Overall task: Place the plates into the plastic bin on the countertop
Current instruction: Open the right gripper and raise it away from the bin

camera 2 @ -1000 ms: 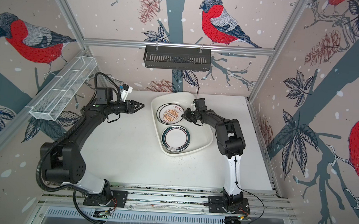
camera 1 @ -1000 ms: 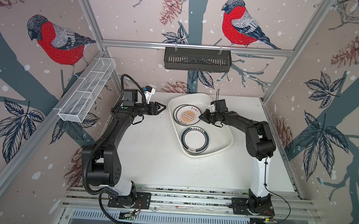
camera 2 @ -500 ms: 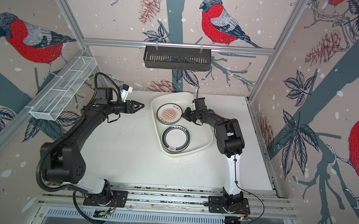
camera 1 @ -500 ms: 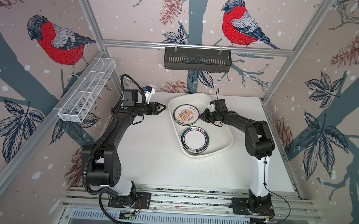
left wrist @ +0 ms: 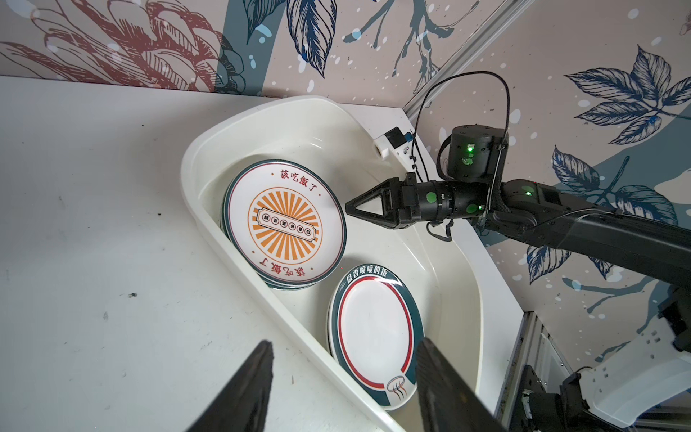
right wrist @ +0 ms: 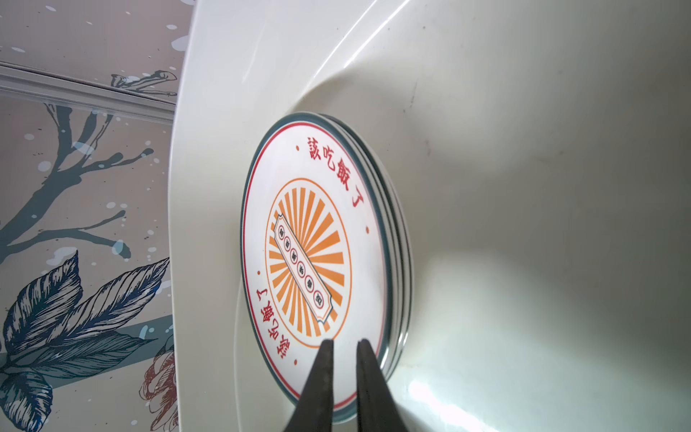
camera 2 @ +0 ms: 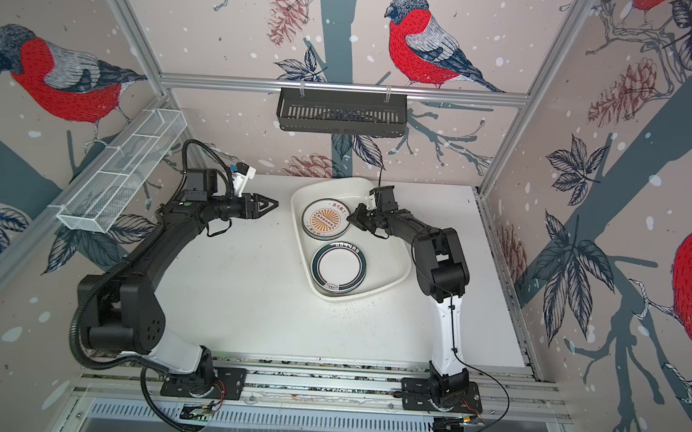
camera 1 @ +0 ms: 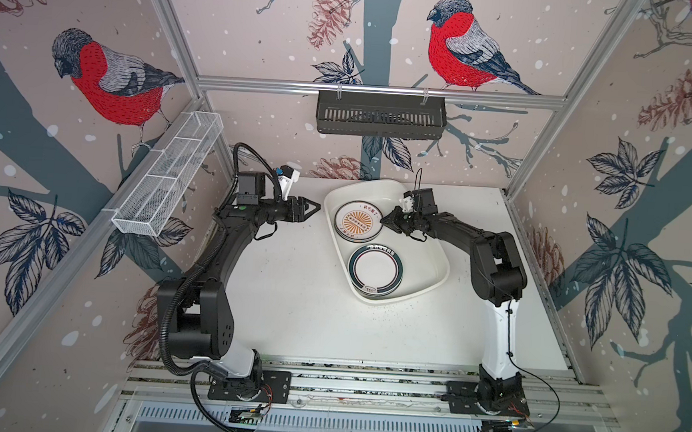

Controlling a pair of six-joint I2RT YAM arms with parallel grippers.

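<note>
The plastic bin [camera 1: 423, 251] [camera 2: 387, 251] lies at the back of the countertop [camera 1: 288, 300]. Inside it, a stack of plates with an orange sunburst on top [camera 1: 356, 225] [left wrist: 284, 224] [right wrist: 314, 258] lies at the far end. A stack topped by a dark-banded plate [camera 1: 376, 271] [left wrist: 375, 333] lies at the near end. My right gripper [camera 1: 383, 219] [right wrist: 344, 342] is shut and empty, with its tips over the sunburst plate's rim. Just left of the bin, my left gripper [camera 1: 315, 208] [left wrist: 344, 348] hovers open over the countertop, holding nothing.
A black slotted basket [camera 1: 380, 115] hangs on the back wall above the bin. A white wire-mesh basket [camera 1: 167, 179] is fixed to the left wall near my left arm. Metal rails [camera 1: 365, 387] run along the front edge. The bin's far rim [left wrist: 299, 101] sits close to the back wall.
</note>
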